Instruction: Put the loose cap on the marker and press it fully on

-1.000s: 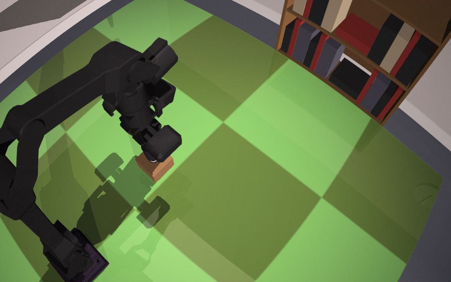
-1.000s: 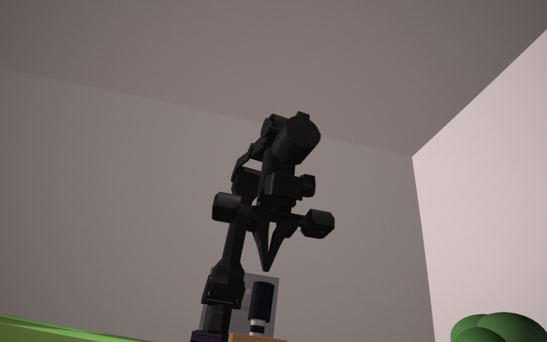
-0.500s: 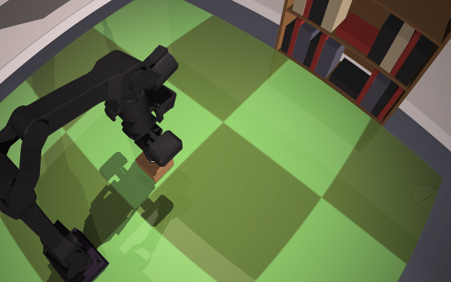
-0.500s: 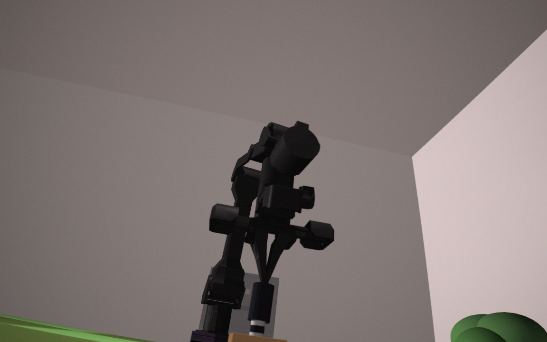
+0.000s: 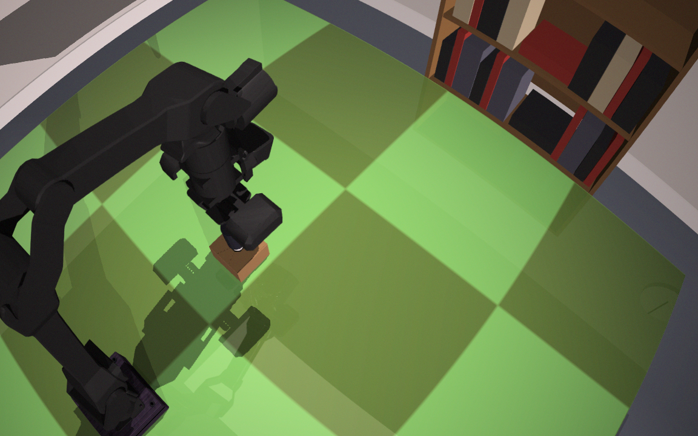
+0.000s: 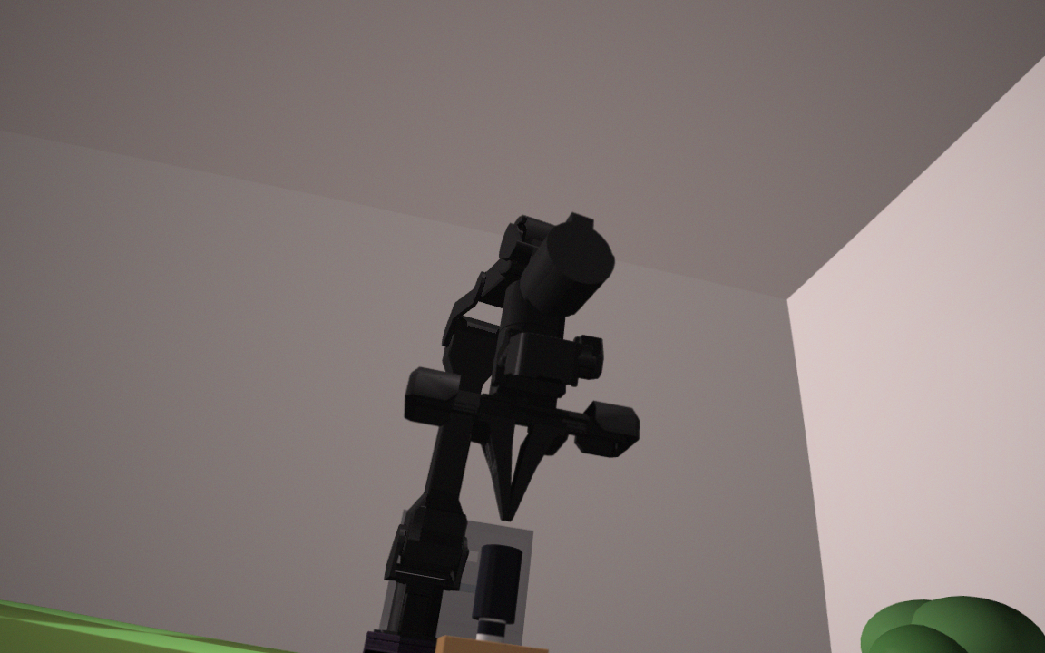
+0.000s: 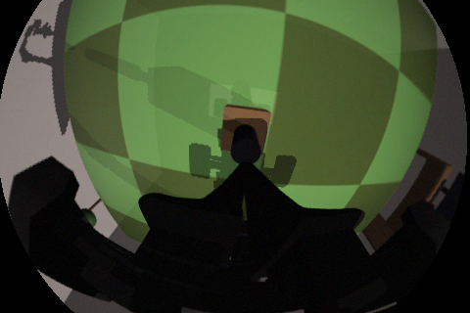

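We see the black parallel-jaw claw (image 6: 507,514) pointing straight down with its two tapered fingers (image 6: 496,479) pressed together into a single tip, closed on nothing. Directly beneath that tip, with a plain gap of air between them in the exterior view, stands the black cylindrical cap (image 6: 498,582), upright and seated on the marker, of which only a white-and-dark banded collar (image 6: 491,627) shows below the cap's lower edge. The marker rises from the tan wooden holder block (image 6: 491,645), whose top edge just enters the bottom of the exterior view.

From the top view we find the same brown block (image 5: 246,260) on the green chequered table (image 5: 422,227), mostly uncovered on its right and lower sides, while the claw's dark housing (image 5: 254,218) hides the cap; only a small pale sliver shows at the housing's lower edge.

In the wrist view the closed fingers converge to a point, and the rounded black cap top (image 7: 246,145) sits just beyond it, centred against the brown block (image 7: 257,119).

A wooden bookshelf with dark and red books (image 5: 552,81) stands well apart, past the table's far edge.
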